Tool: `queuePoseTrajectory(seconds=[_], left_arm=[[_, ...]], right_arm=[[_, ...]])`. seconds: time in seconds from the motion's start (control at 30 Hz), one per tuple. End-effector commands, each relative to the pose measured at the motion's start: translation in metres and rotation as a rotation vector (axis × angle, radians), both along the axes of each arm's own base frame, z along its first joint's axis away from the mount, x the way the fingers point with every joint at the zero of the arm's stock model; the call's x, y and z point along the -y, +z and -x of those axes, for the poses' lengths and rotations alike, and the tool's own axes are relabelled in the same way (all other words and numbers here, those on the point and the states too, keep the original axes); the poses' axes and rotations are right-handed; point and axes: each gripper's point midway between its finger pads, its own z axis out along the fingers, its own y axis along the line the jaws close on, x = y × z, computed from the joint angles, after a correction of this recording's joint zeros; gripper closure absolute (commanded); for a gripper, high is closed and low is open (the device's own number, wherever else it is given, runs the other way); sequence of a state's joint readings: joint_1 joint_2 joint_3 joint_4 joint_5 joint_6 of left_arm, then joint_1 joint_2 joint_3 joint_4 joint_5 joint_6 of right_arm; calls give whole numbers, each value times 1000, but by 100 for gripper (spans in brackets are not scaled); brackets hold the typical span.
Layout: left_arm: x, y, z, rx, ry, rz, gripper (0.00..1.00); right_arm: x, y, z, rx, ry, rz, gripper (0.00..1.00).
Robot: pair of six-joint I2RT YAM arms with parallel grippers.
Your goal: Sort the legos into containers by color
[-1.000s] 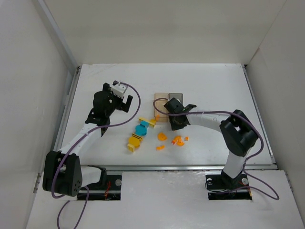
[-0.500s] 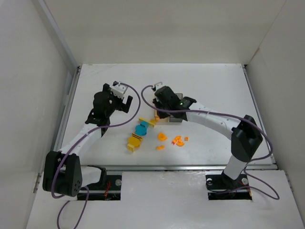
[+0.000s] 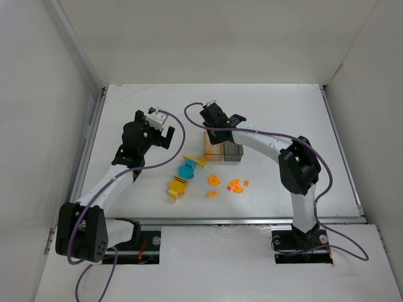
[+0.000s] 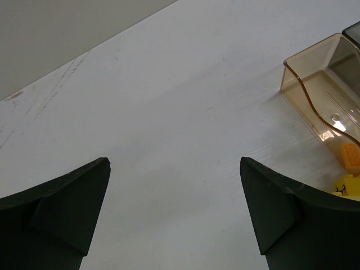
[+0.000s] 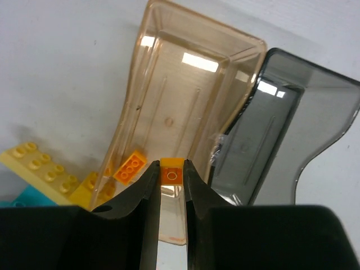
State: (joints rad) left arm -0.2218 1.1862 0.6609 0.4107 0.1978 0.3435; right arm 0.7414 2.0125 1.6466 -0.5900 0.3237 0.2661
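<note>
Well, nearest you, orange legos [image 3: 234,185] lay loose on the table [image 3: 283,113], a yellow striped brick [image 3: 178,186] and a teal piece [image 3: 186,169] at their 9 o'clock. Beyond stood the amber box [image 3: 213,150], one orange brick [image 5: 130,167] inside, the grey box [image 3: 233,151] joined at its 3 o'clock. Your right gripper [image 5: 171,180] pinched a small orange lego [image 5: 171,174] over the amber box. At the boxes' 9 o'clock, your left gripper [image 4: 174,169] hung with fingers spread wide, holding nothing.
</note>
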Motion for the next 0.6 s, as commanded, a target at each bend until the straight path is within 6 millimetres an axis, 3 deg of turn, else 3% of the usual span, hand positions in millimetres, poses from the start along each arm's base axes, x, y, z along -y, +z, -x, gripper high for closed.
queuePoseTrajectory(seconds=[0.0, 0.03, 0.1, 0.2, 0.3, 0.57], left_arm=[[0, 17, 1, 66, -3, 5, 1], [0, 17, 1, 66, -3, 5, 1], [0, 17, 1, 66, -3, 5, 1], [0, 17, 1, 66, -3, 5, 1], [0, 17, 1, 66, -3, 5, 1], [0, 17, 1, 66, -3, 5, 1]], right_arm=[[-1, 36, -15, 69, -30, -83, 81], [-1, 32, -13, 57, -25, -83, 78], [-4, 29, -11, 51, -1, -84, 59], [-6, 21, -9, 34, 33, -76, 39], [-7, 22, -11, 31, 46, -90, 32], [-9, 25, -9, 16, 75, -119, 26]])
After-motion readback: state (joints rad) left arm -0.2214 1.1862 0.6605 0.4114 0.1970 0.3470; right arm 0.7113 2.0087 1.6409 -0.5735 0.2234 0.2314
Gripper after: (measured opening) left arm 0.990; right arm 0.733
